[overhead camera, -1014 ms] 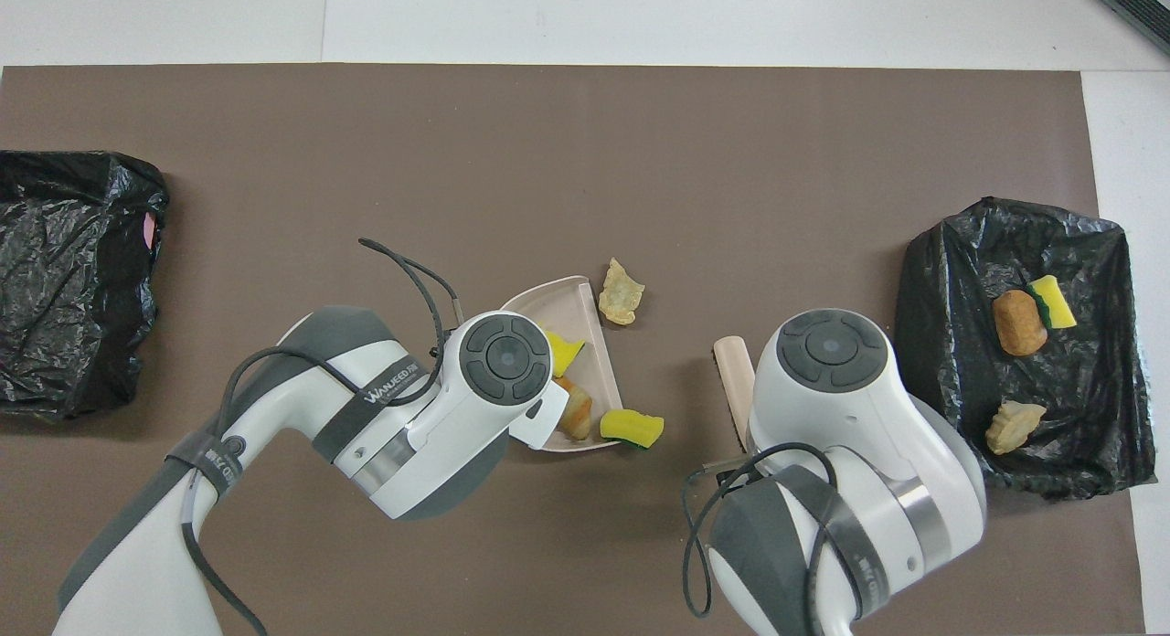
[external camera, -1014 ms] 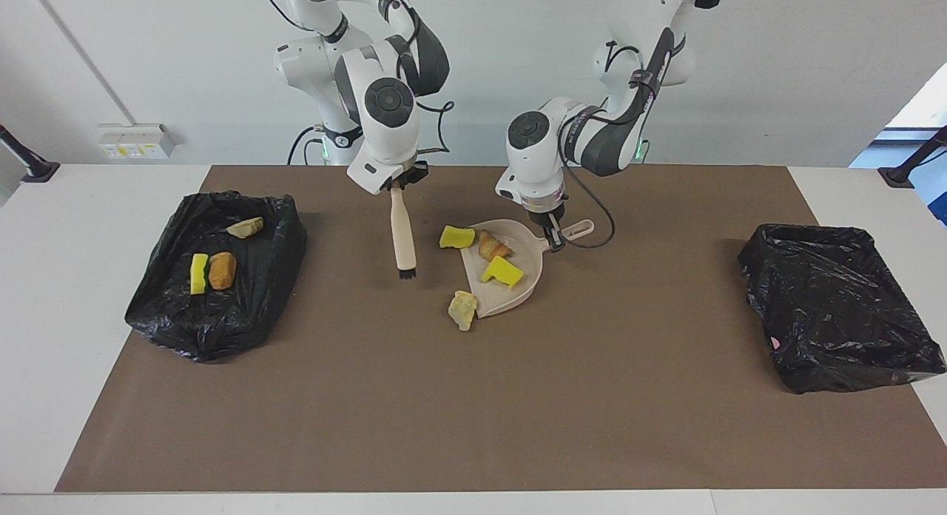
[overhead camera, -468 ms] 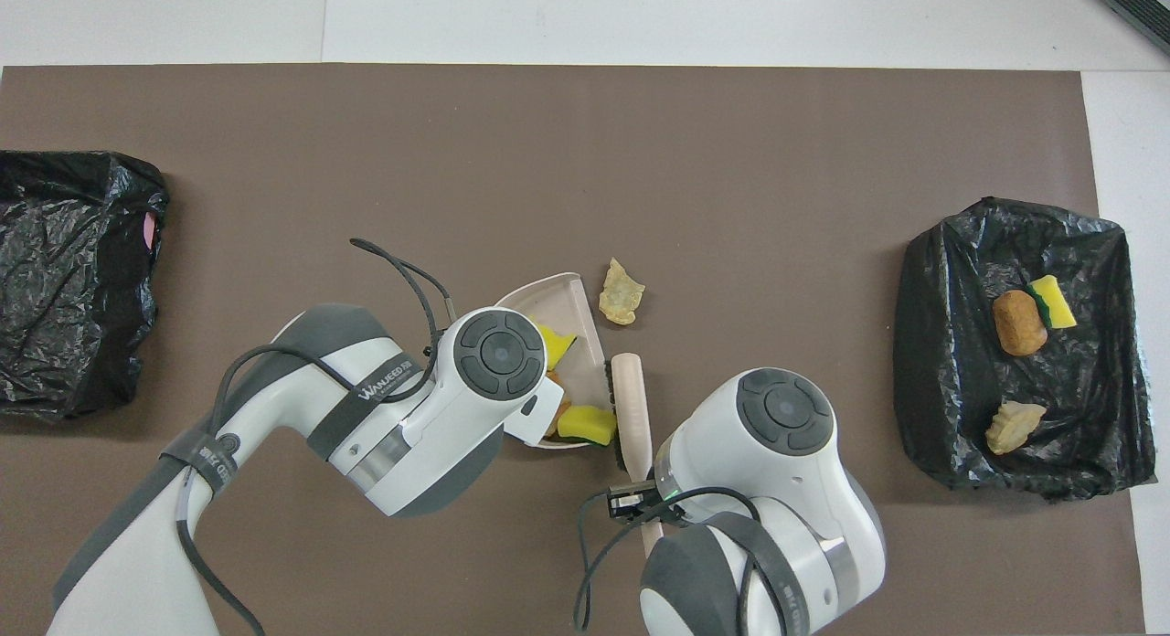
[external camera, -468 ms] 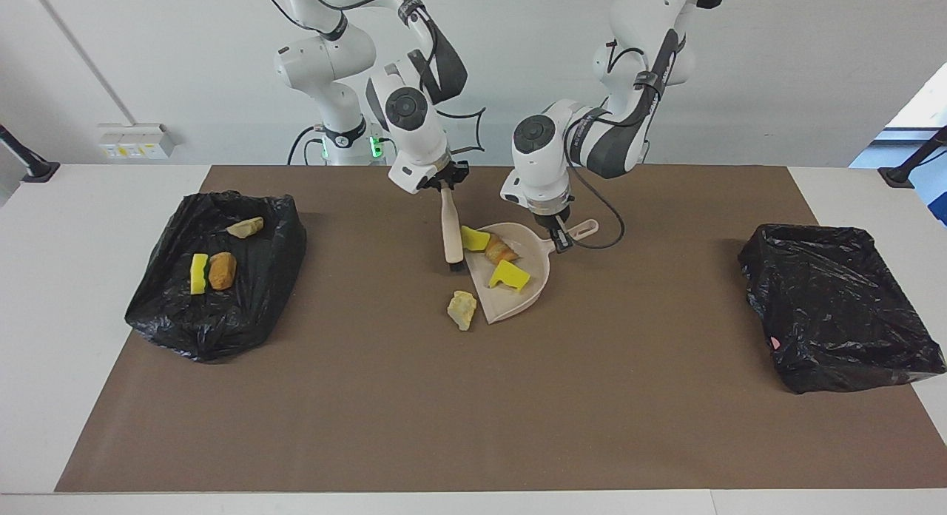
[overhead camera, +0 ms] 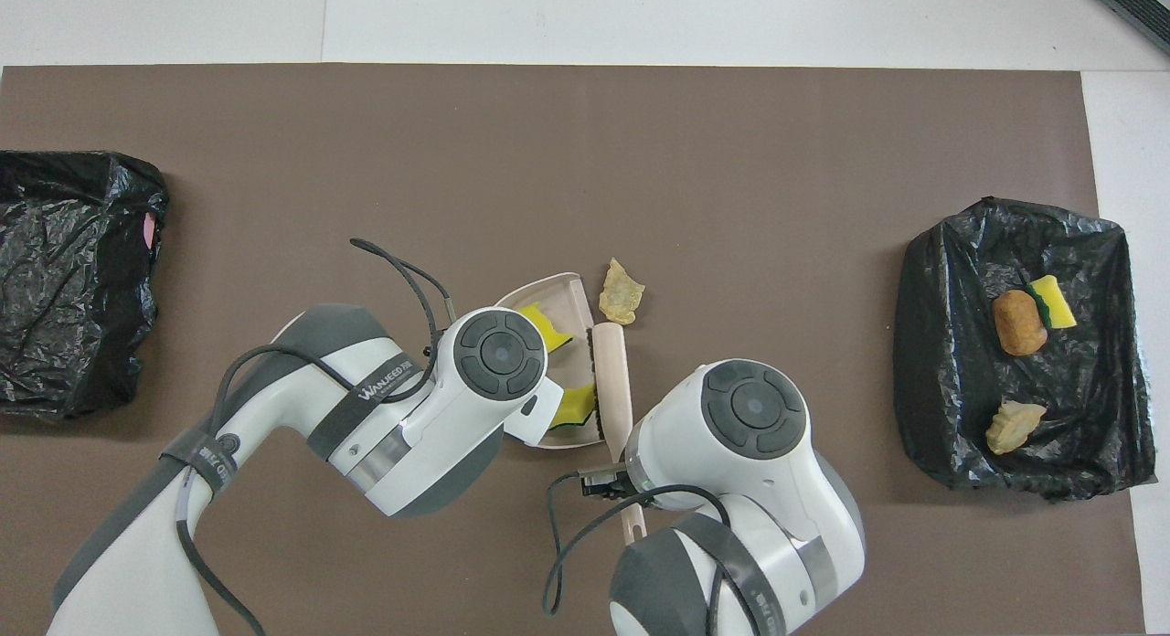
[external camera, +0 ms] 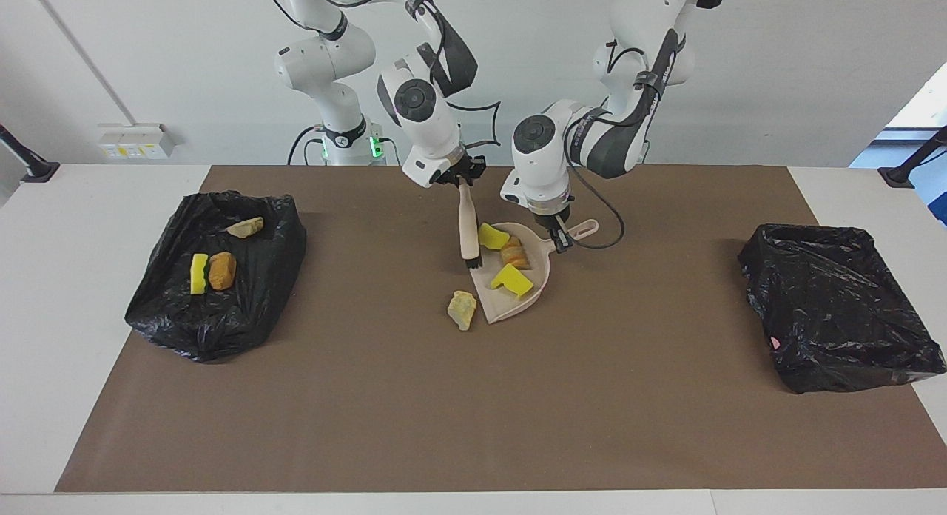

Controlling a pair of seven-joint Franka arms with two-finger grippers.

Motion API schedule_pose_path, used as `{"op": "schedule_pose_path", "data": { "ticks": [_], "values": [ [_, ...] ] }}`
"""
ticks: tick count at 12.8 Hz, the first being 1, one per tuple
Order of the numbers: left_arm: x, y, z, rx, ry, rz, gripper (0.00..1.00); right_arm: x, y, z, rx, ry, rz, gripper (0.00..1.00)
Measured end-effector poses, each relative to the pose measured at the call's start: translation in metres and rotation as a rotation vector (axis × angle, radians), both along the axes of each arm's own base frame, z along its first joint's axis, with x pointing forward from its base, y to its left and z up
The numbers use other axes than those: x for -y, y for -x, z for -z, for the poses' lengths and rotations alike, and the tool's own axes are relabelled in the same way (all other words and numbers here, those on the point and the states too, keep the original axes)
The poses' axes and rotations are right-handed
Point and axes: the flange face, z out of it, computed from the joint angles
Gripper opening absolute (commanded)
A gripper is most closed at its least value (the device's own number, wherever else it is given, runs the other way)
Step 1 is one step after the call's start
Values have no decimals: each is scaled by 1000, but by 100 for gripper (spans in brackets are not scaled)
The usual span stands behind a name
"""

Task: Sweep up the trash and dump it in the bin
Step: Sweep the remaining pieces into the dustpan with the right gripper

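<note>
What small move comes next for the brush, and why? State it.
Probably lift the brush and set it down just past the loose lump, then draw it toward the dustpan. The right tool holds the brush with its bristles at the pan's mouth, three pieces already lie inside, and the left tool steadies the pan. Only that lump sits on the mat beside the pan's lip.

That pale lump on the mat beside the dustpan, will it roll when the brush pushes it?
The lump looks knobbly and uneven, so it would probably tumble or skid, not roll far. It looks small beside the brush, so probably light and easily nudged toward the dustpan.
</note>
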Motion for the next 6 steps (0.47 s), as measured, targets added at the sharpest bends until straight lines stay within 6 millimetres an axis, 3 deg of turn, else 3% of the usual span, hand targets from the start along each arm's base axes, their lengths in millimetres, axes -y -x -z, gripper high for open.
{"op": "schedule_pose_path", "data": {
  "ticks": [3, 6],
  "values": [
    [0, 0, 0, 0, 0, -2, 0, 23, -39, -5, 126, 135, -111, 0],
    [-2, 0, 0, 3, -5, -26, 0, 70, -99, -10, 191, 189, -271, 0]
  ]
}}
